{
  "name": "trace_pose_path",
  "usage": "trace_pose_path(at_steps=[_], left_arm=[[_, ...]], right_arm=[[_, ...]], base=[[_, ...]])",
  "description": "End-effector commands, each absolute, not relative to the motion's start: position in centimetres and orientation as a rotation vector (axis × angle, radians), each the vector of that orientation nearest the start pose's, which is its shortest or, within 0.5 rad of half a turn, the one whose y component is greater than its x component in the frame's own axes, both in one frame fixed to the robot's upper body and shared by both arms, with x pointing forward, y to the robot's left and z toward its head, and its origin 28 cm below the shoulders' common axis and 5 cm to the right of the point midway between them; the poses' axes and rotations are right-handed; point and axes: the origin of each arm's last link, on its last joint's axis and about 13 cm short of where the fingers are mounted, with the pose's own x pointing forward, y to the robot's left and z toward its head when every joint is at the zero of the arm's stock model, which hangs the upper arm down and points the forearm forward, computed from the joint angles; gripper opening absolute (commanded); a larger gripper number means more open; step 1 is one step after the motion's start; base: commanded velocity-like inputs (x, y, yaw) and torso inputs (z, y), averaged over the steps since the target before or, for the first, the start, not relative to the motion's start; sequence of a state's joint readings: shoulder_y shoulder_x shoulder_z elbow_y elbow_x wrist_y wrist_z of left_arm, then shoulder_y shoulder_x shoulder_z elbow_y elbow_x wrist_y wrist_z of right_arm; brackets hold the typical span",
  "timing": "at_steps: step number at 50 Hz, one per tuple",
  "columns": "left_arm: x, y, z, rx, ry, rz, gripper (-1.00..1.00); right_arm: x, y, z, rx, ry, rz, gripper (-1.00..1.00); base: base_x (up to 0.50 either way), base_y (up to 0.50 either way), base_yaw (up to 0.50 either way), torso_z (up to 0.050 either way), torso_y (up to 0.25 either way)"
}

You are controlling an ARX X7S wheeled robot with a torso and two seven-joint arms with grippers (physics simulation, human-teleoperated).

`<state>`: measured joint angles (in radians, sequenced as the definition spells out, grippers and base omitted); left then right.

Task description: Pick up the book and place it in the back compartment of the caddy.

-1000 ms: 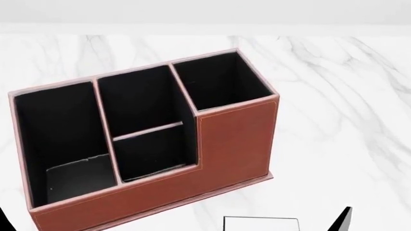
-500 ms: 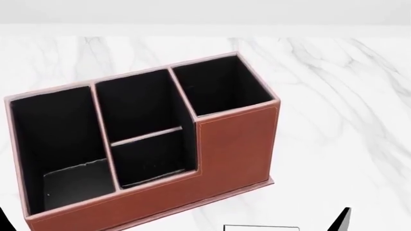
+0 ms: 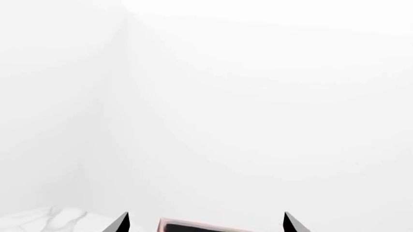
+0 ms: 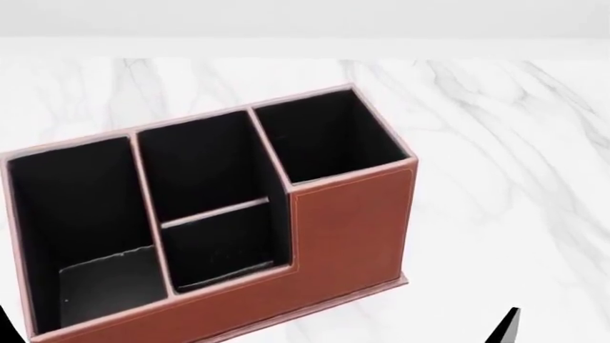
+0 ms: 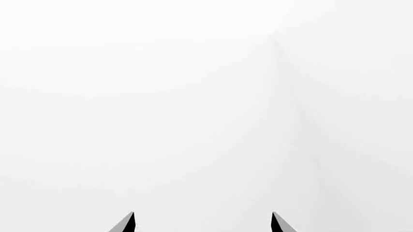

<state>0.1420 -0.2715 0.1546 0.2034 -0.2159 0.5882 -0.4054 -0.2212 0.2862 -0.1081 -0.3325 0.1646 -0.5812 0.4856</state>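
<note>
Four-celled reddish-brown caddy [image 4: 348, 229], black lining, stitched rims

A plain, office-like desk setting in a rendered scene: a white marble surface [image 4: 496, 143] with grey veining carries a reddish-brown leather-look caddy [image 4: 348, 229], a desk organiser with black-lined cells. Behind it, bare white walls [image 3: 258, 96] meet in a corner, with no other furnishings showing.

The caddy [image 4: 348, 229] looks like smooth reddish-brown leather with matt black lining, on a polished white marble table [image 4: 505, 143].
</note>
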Motion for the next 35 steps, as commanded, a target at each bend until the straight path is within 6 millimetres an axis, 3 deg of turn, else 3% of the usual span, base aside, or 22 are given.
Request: trace_pose_path(at_steps=[1, 24, 35], left_arm=[[17.6, 22.8, 6.8, -0.154, -0.585, 0.190, 1.00], [17.8, 22.9, 6.6, -0.151, -0.576, 0.195, 1.00], [18.1, 23.9, 7.0, -0.120, -0.549, 0.213, 1.00]], right_arm=[[16.0, -12.4, 8.3, 0.153, -0.625, -0.269, 1.00], [16.0, -12.3, 8.2, 0.148, -0.632, -0.251, 1.00], [15.8, -12.6, 8.5, 0.161, -0.638, -0.260, 1.00]], base=[[0.00, 0.00, 0.00, 0.000, 0.000], [0.00, 0.00, 0.00, 0.000, 0.000], [0.00, 0.00, 0.00, 0.000, 0.000]])
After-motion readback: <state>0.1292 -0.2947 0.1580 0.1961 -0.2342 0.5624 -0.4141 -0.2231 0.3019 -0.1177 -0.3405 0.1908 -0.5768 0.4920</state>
